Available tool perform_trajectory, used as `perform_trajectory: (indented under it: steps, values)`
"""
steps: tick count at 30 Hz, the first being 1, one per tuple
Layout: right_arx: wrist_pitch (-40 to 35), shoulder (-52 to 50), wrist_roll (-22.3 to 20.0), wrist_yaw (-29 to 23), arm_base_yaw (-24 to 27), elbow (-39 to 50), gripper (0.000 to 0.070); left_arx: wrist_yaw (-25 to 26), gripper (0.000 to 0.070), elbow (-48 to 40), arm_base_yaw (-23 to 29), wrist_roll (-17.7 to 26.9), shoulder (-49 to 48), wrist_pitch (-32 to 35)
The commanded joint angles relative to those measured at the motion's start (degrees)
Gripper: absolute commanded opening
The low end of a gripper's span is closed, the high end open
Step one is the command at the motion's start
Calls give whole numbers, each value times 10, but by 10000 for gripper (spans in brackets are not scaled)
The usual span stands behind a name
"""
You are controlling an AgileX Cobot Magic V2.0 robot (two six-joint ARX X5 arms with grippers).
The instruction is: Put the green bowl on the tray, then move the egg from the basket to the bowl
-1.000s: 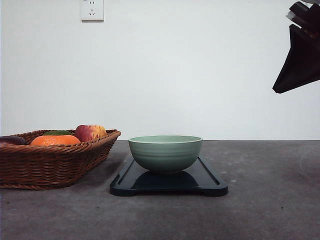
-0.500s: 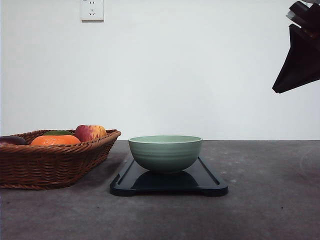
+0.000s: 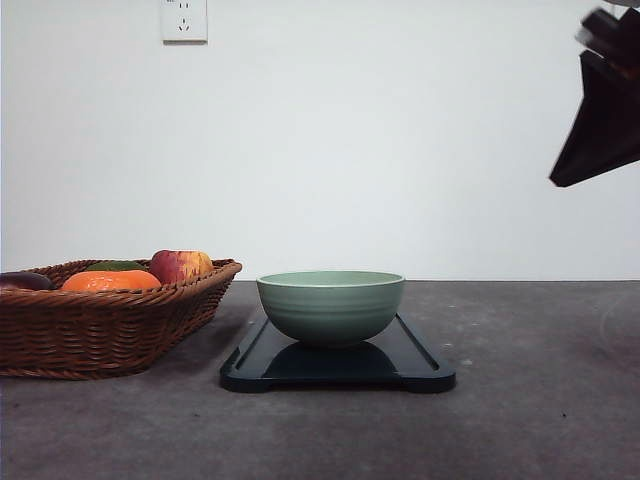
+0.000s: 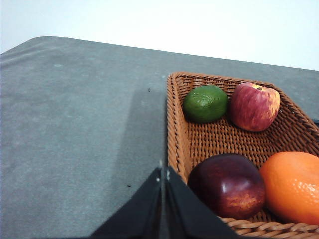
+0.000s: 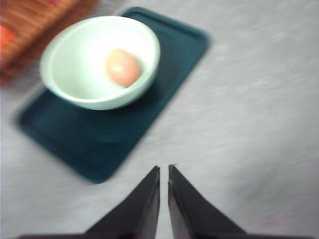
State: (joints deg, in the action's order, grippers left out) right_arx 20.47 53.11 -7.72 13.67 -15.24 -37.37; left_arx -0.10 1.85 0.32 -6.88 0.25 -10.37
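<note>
The green bowl (image 3: 331,305) stands upright on the dark tray (image 3: 420,365) at the table's middle. In the right wrist view a tan egg (image 5: 122,67) lies inside the bowl (image 5: 75,74) on the tray (image 5: 124,134). My right gripper (image 5: 164,169) hangs shut and empty, high up and to the right of the bowl, and shows at the top right (image 3: 560,175) of the front view. The wicker basket (image 3: 100,330) sits to the left of the tray. My left gripper (image 4: 163,174) is shut and empty just outside the basket's rim (image 4: 175,129).
The basket holds a lime (image 4: 205,103), a red apple (image 4: 254,106), a dark red fruit (image 4: 227,185) and an orange (image 4: 291,186). Bare grey table (image 4: 75,124) stretches beside the basket and to the right of the tray (image 3: 540,350). A wall socket (image 3: 184,19) sits on the white back wall.
My right gripper has shifted slightly to the right in the front view and looks motion-blurred. Bowl, tray and basket have stayed put.
</note>
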Motion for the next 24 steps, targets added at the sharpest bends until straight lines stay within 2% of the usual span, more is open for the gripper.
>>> perform_trajectory:
  steps: [1, 4, 7, 12, 18, 24]
  values:
    - [-33, -30, -29, -19, 8, 27, 22, -1, 0, -11, 0, 0, 0, 3]
    - [-127, -109, -11, -22, 31, 106, 22, -1, 0, -11, 0, 0, 0, 3]
    - [-174, -203, 5, -40, 57, 182, 22, -1, 0, -11, 0, 0, 0, 3]
    - [-175, -345, 43, -98, 93, 268, 22, -1, 0, -11, 0, 0, 0, 3]
    - [-175, -467, 66, -98, 124, 335, 22, -1, 0, -11, 0, 0, 0, 3]
    - [-157, -530, 84, -105, 130, 367, 22, -1, 0, -11, 0, 0, 0, 3]
